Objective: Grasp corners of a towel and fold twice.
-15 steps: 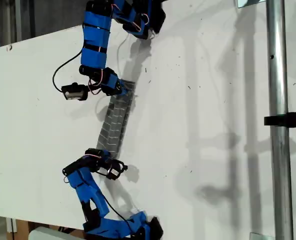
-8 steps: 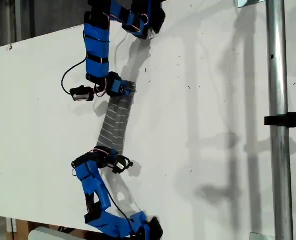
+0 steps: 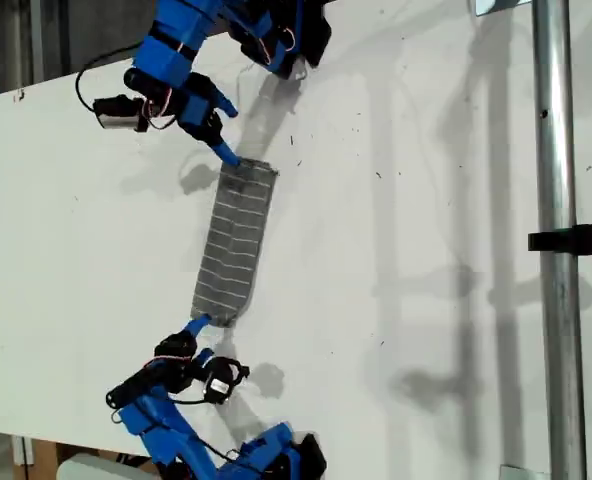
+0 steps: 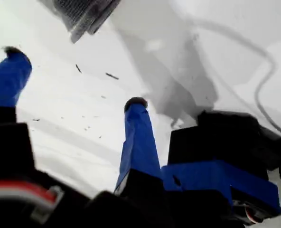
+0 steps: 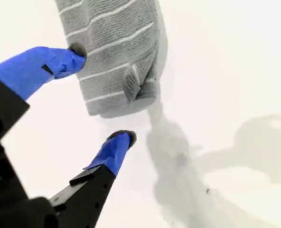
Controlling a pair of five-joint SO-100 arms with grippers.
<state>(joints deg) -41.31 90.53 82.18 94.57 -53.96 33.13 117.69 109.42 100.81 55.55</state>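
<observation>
Grippers (image 3: 219,150) (image 3: 198,325) now off towel (image 3: 236,240), jaws apart.

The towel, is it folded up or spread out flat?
Folded: the towel lies as a narrow strip, with layered edges at its end.

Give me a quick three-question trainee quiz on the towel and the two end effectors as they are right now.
1. True or false: the towel lies as a long narrow strip on the table.
2. My second end effector is: A) shut on the towel, B) open at one end of the towel, C) out of view.
3. Fill in: my first end effector is open and holds ____.
Key: 1 true; 2 B; 3 nothing.
</observation>
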